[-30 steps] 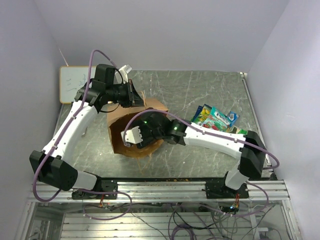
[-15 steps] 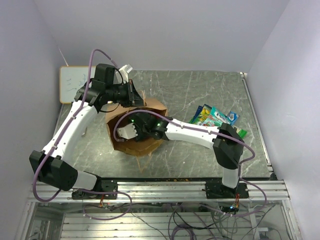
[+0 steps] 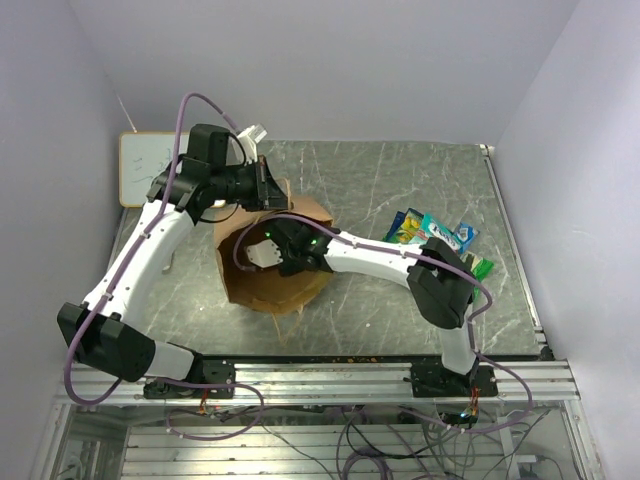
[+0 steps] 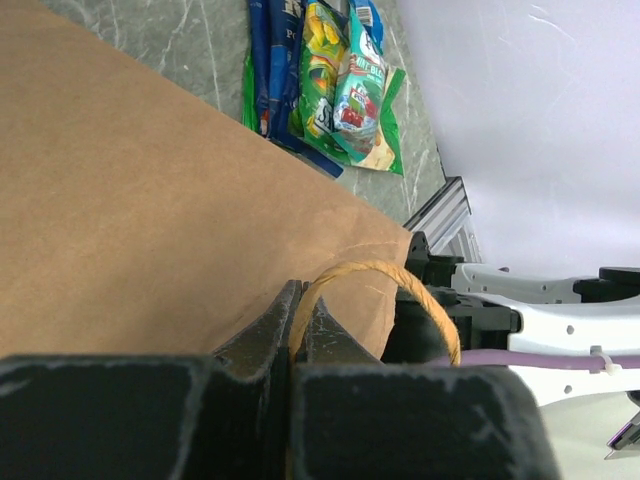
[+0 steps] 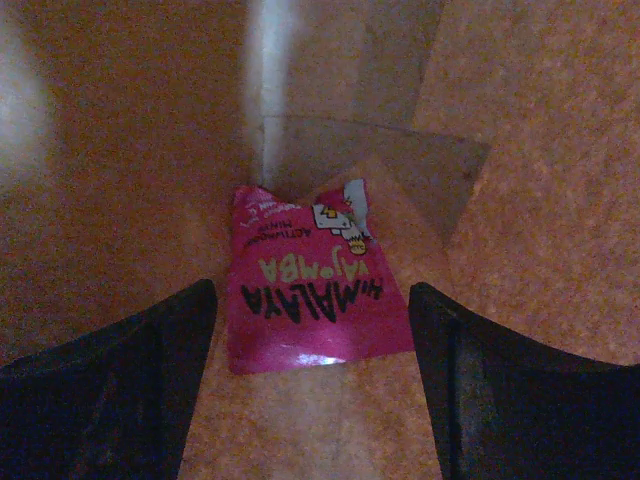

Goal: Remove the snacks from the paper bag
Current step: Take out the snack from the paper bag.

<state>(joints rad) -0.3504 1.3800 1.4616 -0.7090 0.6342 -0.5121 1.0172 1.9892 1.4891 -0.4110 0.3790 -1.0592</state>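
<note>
The brown paper bag (image 3: 268,288) stands mid-table with its mouth open upward. My left gripper (image 3: 266,190) is at the bag's far rim, shut on its twisted paper handle (image 4: 405,285); the jaws (image 4: 298,310) pinch the cord against the bag wall (image 4: 150,180). My right gripper (image 3: 262,254) reaches down inside the bag. In the right wrist view it is open (image 5: 310,300), its fingers either side of a red packet (image 5: 305,275) lying flat on the bag's floor, not touching it. Several snacks (image 3: 432,236) lie in a heap on the table to the right, also seen as a heap of snacks (image 4: 335,70).
A small whiteboard (image 3: 146,168) leans at the table's far left corner. An aluminium rail (image 3: 350,372) runs along the near edge by the arm bases. Walls close in on the left, back and right. The bag's inner walls (image 5: 530,150) surround the right gripper.
My right arm has pushed further left and deeper into the bag, and its jaws have spread wider. The left gripper has kept hold of the handle in place.
</note>
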